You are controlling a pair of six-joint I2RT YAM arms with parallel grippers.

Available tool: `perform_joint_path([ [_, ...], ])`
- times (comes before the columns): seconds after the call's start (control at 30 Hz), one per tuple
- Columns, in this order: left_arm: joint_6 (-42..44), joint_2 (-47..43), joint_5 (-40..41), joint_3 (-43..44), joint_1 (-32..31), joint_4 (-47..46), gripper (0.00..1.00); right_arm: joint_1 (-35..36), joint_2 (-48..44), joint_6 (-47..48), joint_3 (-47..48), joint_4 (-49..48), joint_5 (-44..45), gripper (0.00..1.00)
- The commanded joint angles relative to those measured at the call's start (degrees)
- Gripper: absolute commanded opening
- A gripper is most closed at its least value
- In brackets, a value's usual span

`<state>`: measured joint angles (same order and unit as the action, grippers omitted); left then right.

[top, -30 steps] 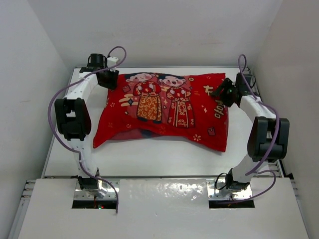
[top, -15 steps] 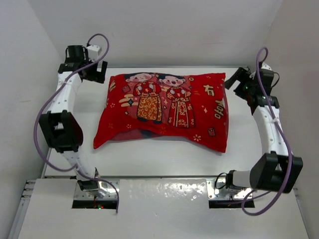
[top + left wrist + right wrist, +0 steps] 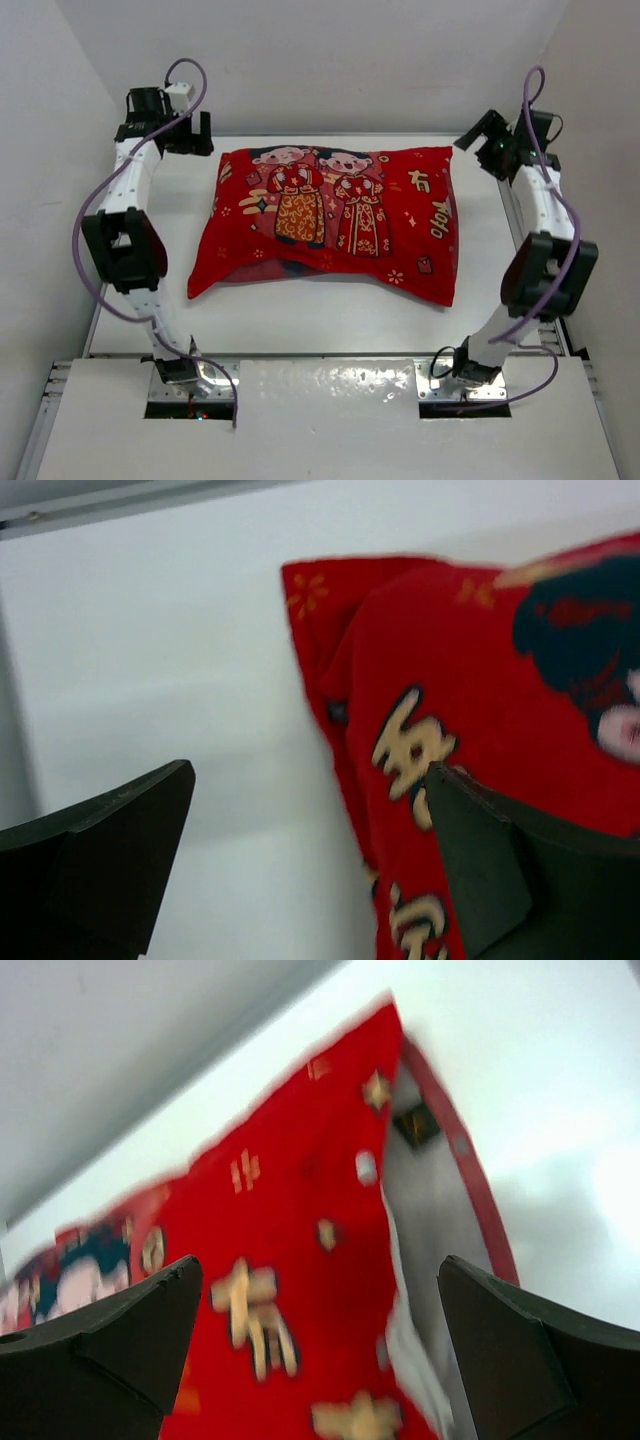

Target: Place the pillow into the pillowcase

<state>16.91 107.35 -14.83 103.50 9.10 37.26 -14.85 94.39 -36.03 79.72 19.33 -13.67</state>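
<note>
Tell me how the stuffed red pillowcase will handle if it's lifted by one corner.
Probably floppy: the pillowcase is soft fabric, plump with limp corners, so it should sag. Likely light for its bulk, being puffy. The pillow shows at the open end, so it might slip out if that end tips down.

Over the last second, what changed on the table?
The left end effector let go of the far-left corner of the pillowcase, opened and drew back, up and to the left. The right end effector let go of the right edge, opened and drew back, up and to the right. The pillowcase stayed where it was on the table, still filled out.
</note>
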Motion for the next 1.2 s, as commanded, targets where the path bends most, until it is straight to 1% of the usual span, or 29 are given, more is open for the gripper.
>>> perform_joint_path([
  [0.0, -10.4, 6.8, -5.7, 7.0, 0.5, -8.2, 1.0, 1.7, 8.9, -3.8, 9.3, -2.5, 4.7, 0.99],
  [0.03, -14.1, 11.0, -7.6, 8.7, 0.5, -9.6, 1.0, 2.1, 13.6, -5.3, 10.4, -3.9, 5.9, 0.99],
  [0.1, -18.7, 15.0, -8.4, 13.6, 0.5, -14.4, 1.0, 3.1, 18.3, -7.6, 14.5, -4.8, 8.9, 0.99],
  [0.13, -22.7, 19.2, -9.1, 15.1, 0.5, -15.8, 1.0, 3.4, 20.5, -10.0, 15.5, -5.9, 9.8, 0.99],
  [0.17, -24.4, 21.3, -9.9, 18.5, 0.5, -18.7, 1.0, 4.4, 24.9, -10.6, 18.5, -6.1, 10.8, 0.99],
  [0.23, -29.3, 26.8, -11.6, 20.9, -0.2, -21.8, 1.0, 5.3, 29.0, -11.3, 21.5, -6.7, 15.5, 0.99],
  [0.27, -29.7, 28.3, -11.9, 21.9, -0.7, -24.1, 1.0, 5.7, 33.0, -11.3, 24.5, -7.0, 16.9, 0.99],
  [0.3, -30.2, 31.0, -12.3, 22.8, -1.4, -24.9, 1.0, 6.1, 35.0, -11.8, 25.7, -8.9, 18.1, 0.99],
  [0.37, -31.5, 33.5, -14.5, 24.8, -2.7, -27.0, 1.0, 5.9, 40.7, -12.7, 29.5, -10.5, 17.1, 0.99],
  [0.4, -34.5, 35.8, -16.7, 25.1, -2.9, -28.1, 1.0, 5.7, 42.6, -14.1, 30.9, -11.5, 16.5, 0.99],
  [0.43, -36.1, 36.9, -17.9, 25.1, -3.3, -29.6, 1.0, 5.6, 44.1, -14.4, 33.8, -12.2, 14.0, 0.99],
  [0.47, -37.5, 37.7, -19.0, 25.1, -3.6, -32.2, 1.0, 5.6, 47.3, -14.9, 35.0, -12.9, 13.9, 0.99],
  [0.5, -38.9, 39.4, -20.7, 25.1, -4.0, -32.9, 1.0, 5.6, 48.2, -14.8, 35.8, -15.2, 10.6, 0.99],
  [0.6, -40.6, 42.2, -24.3, 25.3, -4.9, -35.2, 1.0, 6.1, 51.5, -15.4, 37.3, -18.7, 9.7, 0.99],
  [0.63, -41.4, 42.9, -25.2, 25.3, -5.1, -36.1, 1.0, 6.1, 52.0, -15.8, 37.3, -19.0, 9.5, 0.97],
  [0.67, -42.2, 43.6, -26.0, 25.4, -5.2, -38.3, 1.0, 6.1, 52.5, -16.5, 37.3, -19.0, 9.5, 0.93],
  [0.7, -43.5, 44.7, -27.9, 25.3, -5.7, -39.2, 0.96, 6.0, 53.1, -17.7, 37.2, -21.4, 9.3, 0.78],
  [0.73, -44.1, 45.0, -29.3, 25.0, -5.7, -41.1, 0.87, 6.0, 53.1, -18.0, 36.8, -22.1, 8.7, 0.65],
  [0.77, -45.4, 45.3, -32.2, 24.7, -5.8, -42.0, 0.6, 6.1, 53.0, -18.3, 36.6, -23.4, 8.3, 0.52],
  [0.8, -46.2, 45.2, -33.3, 23.9, -6.0, -43.5, 0.38, 6.1, 52.2, -18.2, 35.8, -24.2, 7.8, 0.23],
  [0.83, -47.0, 44.9, -34.2, 23.3, -6.0, -44.1, 0.19, 6.3, 51.3, -18.0, 35.0, -25.0, 7.5, 0.12],
  [0.87, -48.6, 43.5, -34.8, 23.1, -6.0, -44.5, 0.0, 6.4, 50.4, -17.0, 34.4, -26.6, 7.3, 0.04],
  [0.9, -49.1, 42.7, -36.0, 23.1, -5.8, -45.0, 0.0, 6.5, 47.8, -16.4, 33.0, -27.3, 7.3, 0.0],
  [1.0, -47.9, 37.9, -37.9, 25.0, -4.3, -46.9, 0.0, 6.5, 42.9, -15.2, 30.1, -30.9, 6.7, 0.0],
  [1.03, -44.1, 35.1, -37.6, 27.8, -3.9, -44.3, 0.0, 6.6, 38.7, -15.2, 27.5, -33.4, 6.7, 0.0],
  [1.07, -41.6, 33.6, -36.7, 29.5, -3.5, -42.6, 0.0, 6.6, 36.3, -15.3, 26.0, -35.1, 6.7, 0.0],
  [1.1, -39.6, 32.2, -35.7, 31.0, -2.2, -38.4, 0.0, 6.7, 34.0, -15.4, 22.6, -36.6, 6.8, 0.0],
  [1.13, -37.8, 29.8, -34.7, 34.1, -1.7, -37.4, 0.0, 6.9, 29.2, -15.6, 20.8, -39.4, 7.1, 0.0],
  [1.17, -35.3, 28.5, -33.7, 35.1, -0.6, -34.1, 0.0, 7.0, 26.7, -15.6, 17.7, -40.9, 7.3, 0.0],
])
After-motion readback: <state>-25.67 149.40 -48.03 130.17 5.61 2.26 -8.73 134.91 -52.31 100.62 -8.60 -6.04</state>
